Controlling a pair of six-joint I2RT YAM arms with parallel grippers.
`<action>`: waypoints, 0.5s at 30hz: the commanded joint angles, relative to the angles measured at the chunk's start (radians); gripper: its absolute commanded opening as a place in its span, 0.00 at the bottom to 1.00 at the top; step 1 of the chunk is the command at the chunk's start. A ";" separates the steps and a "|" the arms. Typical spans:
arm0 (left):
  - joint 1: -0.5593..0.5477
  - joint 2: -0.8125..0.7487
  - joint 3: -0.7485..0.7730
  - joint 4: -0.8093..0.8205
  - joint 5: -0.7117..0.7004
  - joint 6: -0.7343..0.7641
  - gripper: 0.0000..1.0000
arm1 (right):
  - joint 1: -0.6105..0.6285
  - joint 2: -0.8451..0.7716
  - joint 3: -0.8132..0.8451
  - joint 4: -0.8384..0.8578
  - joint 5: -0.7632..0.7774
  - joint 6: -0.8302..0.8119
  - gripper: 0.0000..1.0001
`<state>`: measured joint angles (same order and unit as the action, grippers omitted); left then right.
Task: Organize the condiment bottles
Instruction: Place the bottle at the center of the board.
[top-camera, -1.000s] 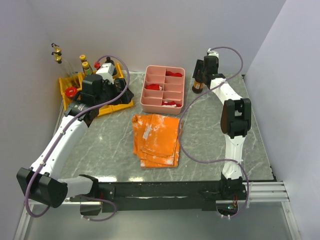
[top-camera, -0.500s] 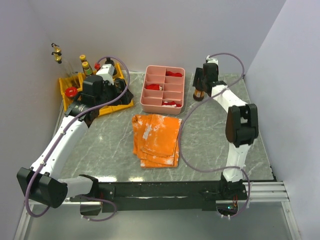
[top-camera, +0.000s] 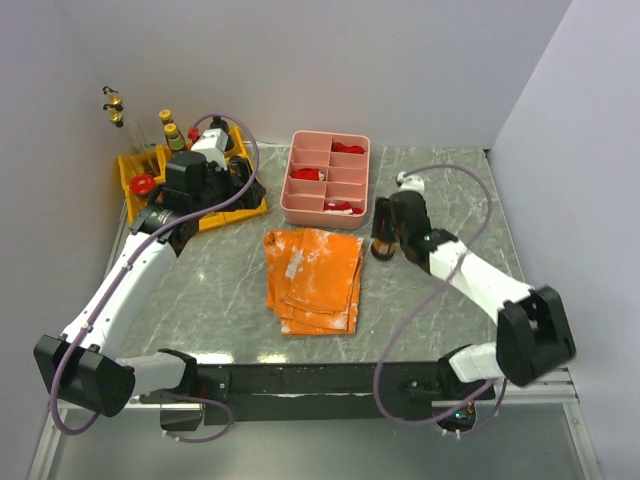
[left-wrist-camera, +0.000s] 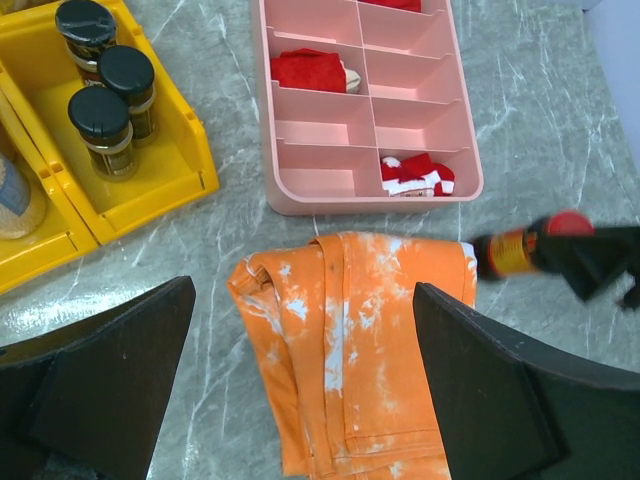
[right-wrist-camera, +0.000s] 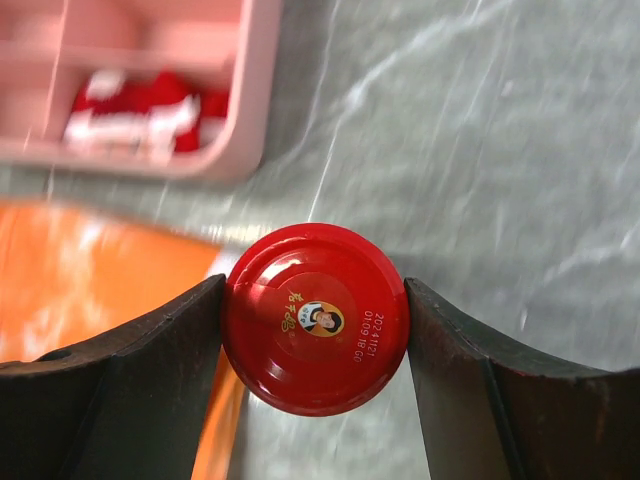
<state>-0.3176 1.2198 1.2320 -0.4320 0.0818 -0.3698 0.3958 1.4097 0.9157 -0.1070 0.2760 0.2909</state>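
Bottle (left-wrist-camera: 510, 252) clamped in right gripper (right-wrist-camera: 314, 325), bin (left-wrist-camera: 160, 190) well to its left

On the table (top-camera: 220, 290), cloth (top-camera: 312, 275) and tray (top-camera: 285, 195) lie between the far-left bin and the right gripper, which hangs just off the cloth's right edge, near the tray. Left gripper (left-wrist-camera: 300, 375) hovers by the bin, jaws wide apart and empty, so that arm is nearer the bin. Bottle's long axis runs along the right fingers, cap (right-wrist-camera: 315, 300) toward the wrist. Right wrist view shows both pads touching the cap; top view barely shows the bottle; only the left wrist view shows its label and three jars (left-wrist-camera: 105, 125) in the bin
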 joint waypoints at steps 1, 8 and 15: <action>0.000 -0.039 0.000 0.041 0.004 -0.021 0.96 | 0.073 -0.178 -0.099 -0.017 0.080 0.077 0.40; 0.000 -0.043 -0.011 0.055 0.009 -0.030 0.96 | 0.163 -0.409 -0.242 -0.138 0.092 0.177 0.40; -0.003 -0.011 -0.011 0.064 0.076 -0.041 0.96 | 0.198 -0.525 -0.345 -0.155 0.084 0.214 0.57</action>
<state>-0.3176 1.2037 1.2156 -0.4103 0.0959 -0.3908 0.5785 0.9230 0.5915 -0.2481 0.3481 0.4599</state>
